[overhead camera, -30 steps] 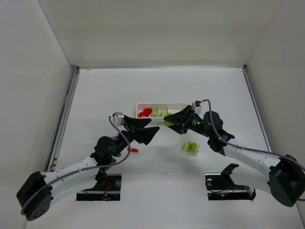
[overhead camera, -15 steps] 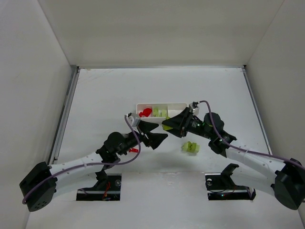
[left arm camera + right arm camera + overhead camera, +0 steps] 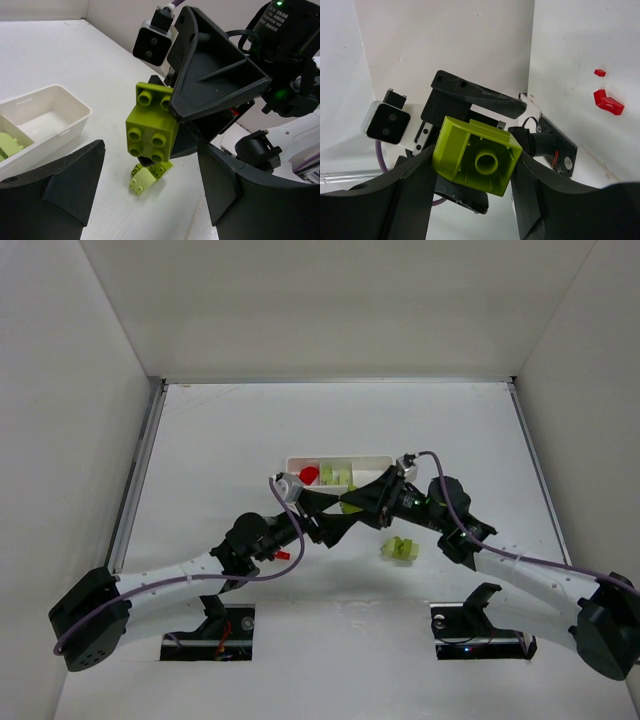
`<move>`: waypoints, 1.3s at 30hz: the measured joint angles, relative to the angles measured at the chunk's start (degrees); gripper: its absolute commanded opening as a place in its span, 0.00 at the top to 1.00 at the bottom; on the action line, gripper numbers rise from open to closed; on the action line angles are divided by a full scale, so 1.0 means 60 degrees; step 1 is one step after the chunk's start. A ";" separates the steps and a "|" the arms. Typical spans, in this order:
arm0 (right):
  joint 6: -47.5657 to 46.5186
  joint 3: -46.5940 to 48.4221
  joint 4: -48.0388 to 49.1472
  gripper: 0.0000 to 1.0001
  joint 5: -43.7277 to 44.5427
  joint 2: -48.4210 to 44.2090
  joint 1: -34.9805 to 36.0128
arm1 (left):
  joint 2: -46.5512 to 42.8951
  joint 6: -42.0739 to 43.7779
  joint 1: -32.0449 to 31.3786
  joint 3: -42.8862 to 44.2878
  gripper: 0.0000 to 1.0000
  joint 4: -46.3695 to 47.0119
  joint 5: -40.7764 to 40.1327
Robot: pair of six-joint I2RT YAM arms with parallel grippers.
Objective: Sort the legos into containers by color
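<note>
My right gripper (image 3: 355, 502) is shut on a yellow-green lego (image 3: 350, 506), held above the table just in front of the white tray (image 3: 372, 460). In the right wrist view the lego (image 3: 477, 161) sits between my fingers (image 3: 415, 192), hollow underside facing the camera. My left gripper (image 3: 333, 522) is open and close against the right one. In the left wrist view its dark fingers (image 3: 75, 185) flank the held lego (image 3: 152, 122) from below, without touching it. Red legos (image 3: 308, 475) lie in the tray's left compartment and yellow-green ones (image 3: 336, 477) in the middle.
A small clump of yellow-green legos (image 3: 401, 548) lies on the table right of the grippers, also in the left wrist view (image 3: 147, 175). The tray's right compartment (image 3: 47, 117) looks empty. Small red pieces (image 3: 608, 103) lie on the table near the left arm (image 3: 283, 555).
My left gripper has swung right, staying open, until it meets the right gripper. The right gripper has shifted only slightly back toward me with the yellow-green lego.
</note>
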 measured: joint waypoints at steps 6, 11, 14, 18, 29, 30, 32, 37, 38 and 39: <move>-0.0004 -0.0229 0.0022 0.61 0.0004 0.0029 0.0007 | 0.0168 0.0025 -0.0051 0.0036 0.40 0.0255 -0.0051; -0.0004 -0.0321 0.0025 0.61 0.0004 0.0029 0.0047 | 0.0361 0.0058 -0.0051 0.0058 0.55 0.0463 -0.0076; -0.0004 -0.0372 0.0040 0.61 0.0004 -0.0036 0.0058 | 0.0372 0.0084 -0.0051 0.0062 0.59 0.0470 -0.0076; 0.0029 -0.0499 0.0080 0.61 0.0000 -0.0098 0.0055 | 0.0372 0.0091 -0.0051 0.0066 0.63 0.0455 -0.0076; 0.0036 -0.0616 0.0098 0.61 -0.0350 -0.0444 -0.0160 | 0.0186 0.0091 -0.0098 0.0087 0.74 0.0353 0.0178; 0.0036 -0.0616 0.0098 0.61 -0.0401 -0.0455 -0.0193 | 0.0164 0.0091 -0.0095 0.0102 0.74 0.0317 0.0219; 0.0036 -0.0616 0.0098 0.61 -0.0503 -0.0466 -0.0215 | 0.0109 0.0091 -0.0091 0.0113 0.75 0.0244 0.0270; 0.0036 -0.0616 0.0095 0.61 -0.0747 -0.0466 -0.0321 | -0.0004 0.0084 -0.0026 0.0124 0.77 0.0073 0.0452; 0.0036 -0.0616 0.0095 0.61 -0.0801 -0.0470 -0.0353 | -0.0036 0.0084 -0.0018 0.0124 0.77 0.0025 0.0481; 0.0036 -0.0616 0.0095 0.61 -0.0809 -0.0477 -0.0415 | -0.0102 0.0091 0.0007 0.0124 0.78 -0.0062 0.0477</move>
